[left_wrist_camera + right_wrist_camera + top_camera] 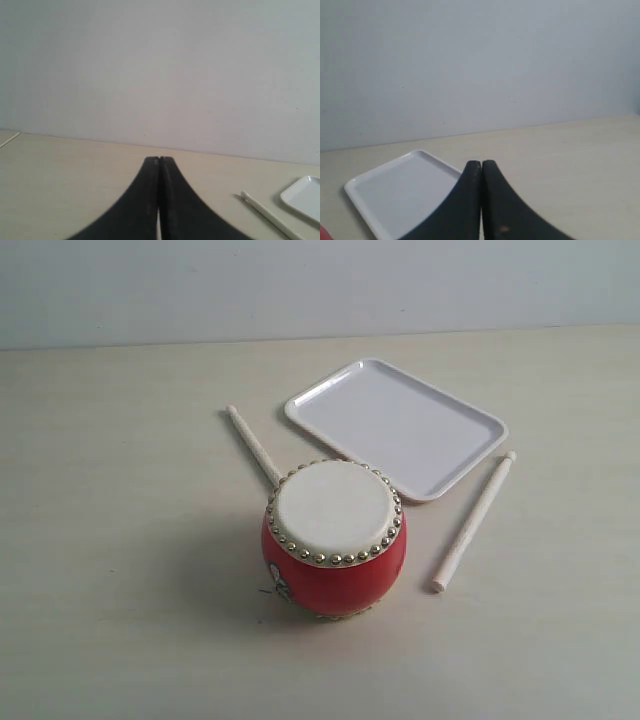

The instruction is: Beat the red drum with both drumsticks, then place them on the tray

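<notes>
The red drum [334, 538] stands upright on the table, cream skin up. One drumstick [253, 445] lies behind it on the left, its near end hidden by the drum. The other drumstick [474, 521] lies to the drum's right, beside the white tray [400, 424], which holds nothing. Neither arm appears in the exterior view. My left gripper [159, 159] is shut with nothing in it; a drumstick [270, 215] and a tray corner [304, 197] show past it. My right gripper [481, 162] is shut and empty, with the tray [395, 192] beyond it.
The pale wooden table [110, 540] runs to a plain light wall [300, 280] at the back. A sliver of red [324, 233] shows at the edge of the right wrist view.
</notes>
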{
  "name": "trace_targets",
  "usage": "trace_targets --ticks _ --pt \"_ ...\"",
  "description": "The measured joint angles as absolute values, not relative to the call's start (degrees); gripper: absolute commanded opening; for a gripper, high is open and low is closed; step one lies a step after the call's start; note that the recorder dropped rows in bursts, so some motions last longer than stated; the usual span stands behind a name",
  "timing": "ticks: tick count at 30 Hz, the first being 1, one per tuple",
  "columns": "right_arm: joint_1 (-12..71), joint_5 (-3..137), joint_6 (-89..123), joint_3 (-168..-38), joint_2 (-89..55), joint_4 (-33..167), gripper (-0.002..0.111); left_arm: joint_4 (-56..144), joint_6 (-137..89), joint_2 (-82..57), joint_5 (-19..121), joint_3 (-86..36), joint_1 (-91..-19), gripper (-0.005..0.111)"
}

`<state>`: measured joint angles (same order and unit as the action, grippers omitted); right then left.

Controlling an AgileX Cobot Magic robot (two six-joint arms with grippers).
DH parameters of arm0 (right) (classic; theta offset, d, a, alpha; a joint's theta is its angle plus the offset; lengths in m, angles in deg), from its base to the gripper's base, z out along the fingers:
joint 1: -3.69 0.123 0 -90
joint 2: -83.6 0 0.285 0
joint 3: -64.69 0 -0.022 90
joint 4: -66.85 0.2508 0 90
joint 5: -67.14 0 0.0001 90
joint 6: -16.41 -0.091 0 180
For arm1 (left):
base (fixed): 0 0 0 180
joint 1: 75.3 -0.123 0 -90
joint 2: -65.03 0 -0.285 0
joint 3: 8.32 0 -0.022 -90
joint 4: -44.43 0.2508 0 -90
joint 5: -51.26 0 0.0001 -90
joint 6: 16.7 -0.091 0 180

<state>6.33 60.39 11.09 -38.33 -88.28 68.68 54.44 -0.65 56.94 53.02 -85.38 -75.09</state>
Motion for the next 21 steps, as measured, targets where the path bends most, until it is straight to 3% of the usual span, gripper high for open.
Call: trace_targets --ticks 21 --pt "6.9 60.4 11.1 -38.3 -88.3 68.7 0.0 55.3 -5.8 56.9 53.0 -85.4 -75.1 0.0"
